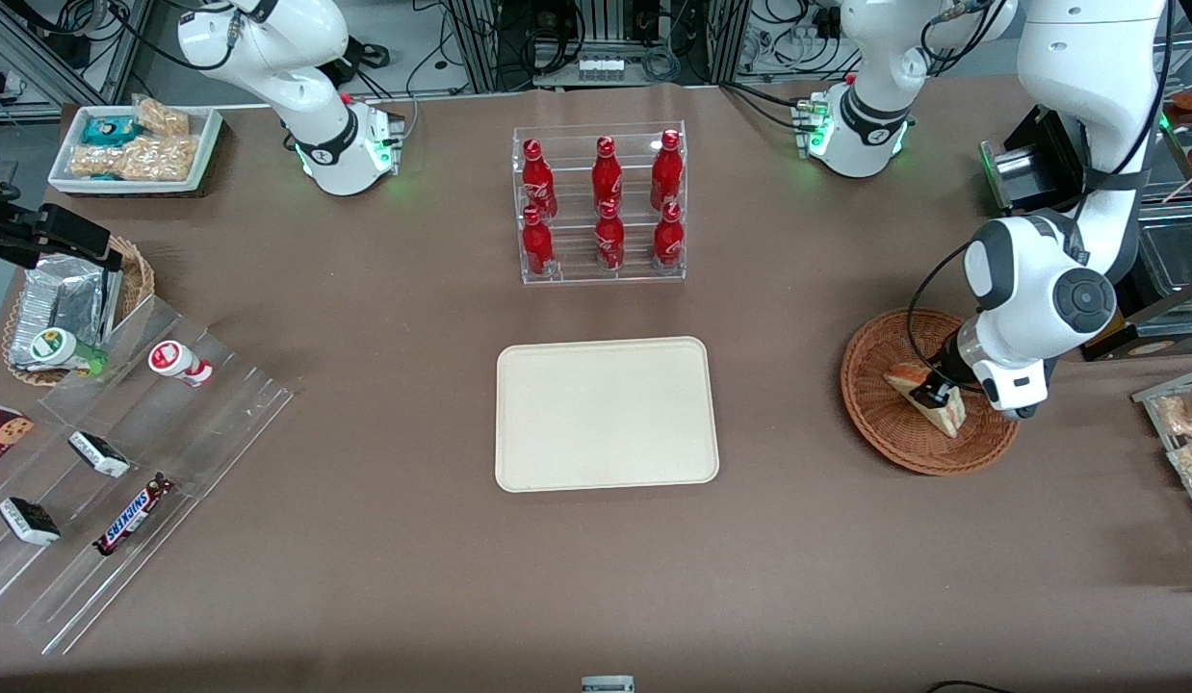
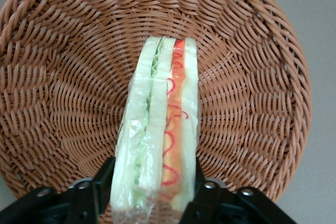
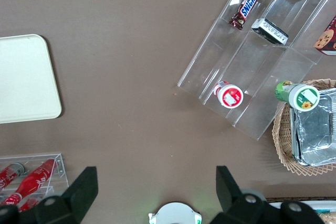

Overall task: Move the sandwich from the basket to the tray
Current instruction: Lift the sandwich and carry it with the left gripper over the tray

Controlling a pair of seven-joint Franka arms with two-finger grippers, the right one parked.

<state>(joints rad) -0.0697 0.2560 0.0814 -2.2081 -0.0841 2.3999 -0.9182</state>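
The sandwich (image 1: 928, 395) is a wrapped wedge of white bread with green and red-orange filling, in the reddish-brown wicker basket (image 1: 875, 414) at the working arm's end of the table. My left gripper (image 1: 941, 393) is down in the basket, its black fingers (image 2: 100, 182) pressed against both flat sides of the sandwich (image 2: 163, 124). The basket's weave (image 2: 68, 77) shows all round it. The cream tray (image 1: 606, 414) lies flat in the middle of the table, with nothing on it, and also shows in the right wrist view (image 3: 23, 77).
A clear rack of red bottles (image 1: 602, 202) stands farther from the front camera than the tray. A clear stepped stand with snack bars (image 1: 124, 462), a lighter wicker basket with foil packets (image 1: 66, 298) and a white snack tray (image 1: 134, 144) lie toward the parked arm's end.
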